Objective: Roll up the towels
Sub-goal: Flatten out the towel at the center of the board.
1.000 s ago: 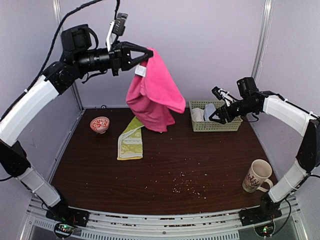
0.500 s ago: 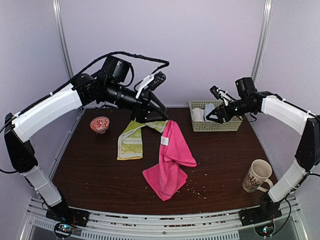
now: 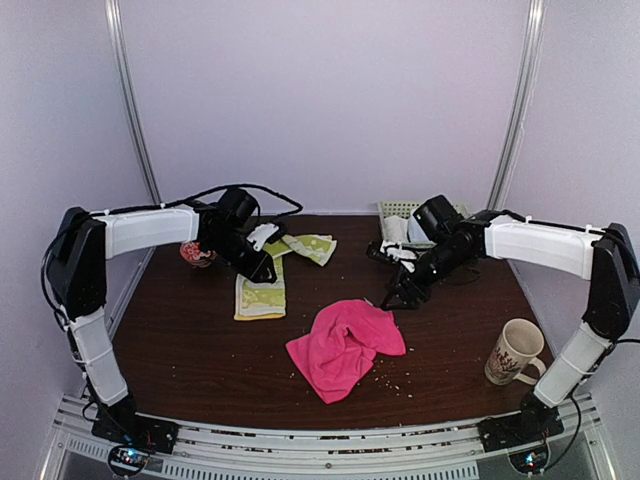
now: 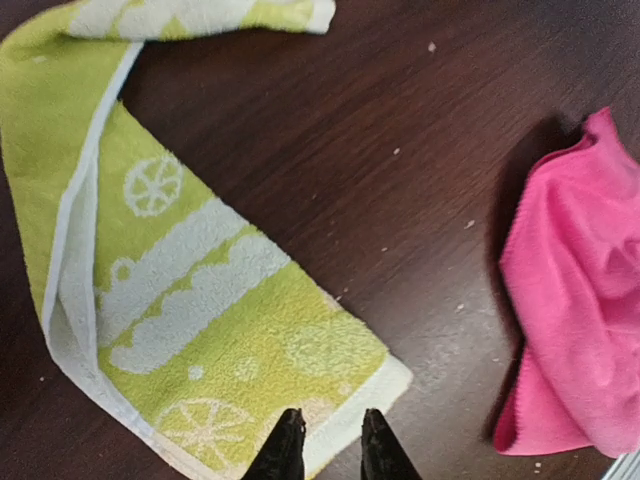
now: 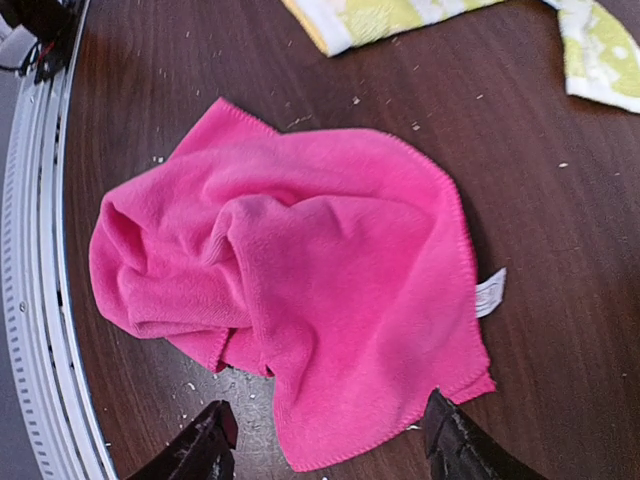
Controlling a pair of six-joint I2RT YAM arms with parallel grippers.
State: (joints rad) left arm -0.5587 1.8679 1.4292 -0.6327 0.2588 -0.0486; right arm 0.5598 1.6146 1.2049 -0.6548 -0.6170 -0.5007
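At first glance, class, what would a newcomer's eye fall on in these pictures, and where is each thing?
The pink towel, crumpled in a heap near the middle of the table, with the right gripper open over its edge. Left of it lies the green towel, partly folded, the left gripper at its corner. A mug stands front right.

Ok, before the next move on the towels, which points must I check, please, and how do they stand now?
1. Pink towel lies flat for rolling: not ok, crumpled in a heap.
2. Yellow-green towel lies flat: not ok, its far end is bent aside.
3. Right pincer open over the pink towel's edge: ok.
4. Left pincer empty: ok, narrow gap, nothing held.
5. Mug apart from both towels: ok.
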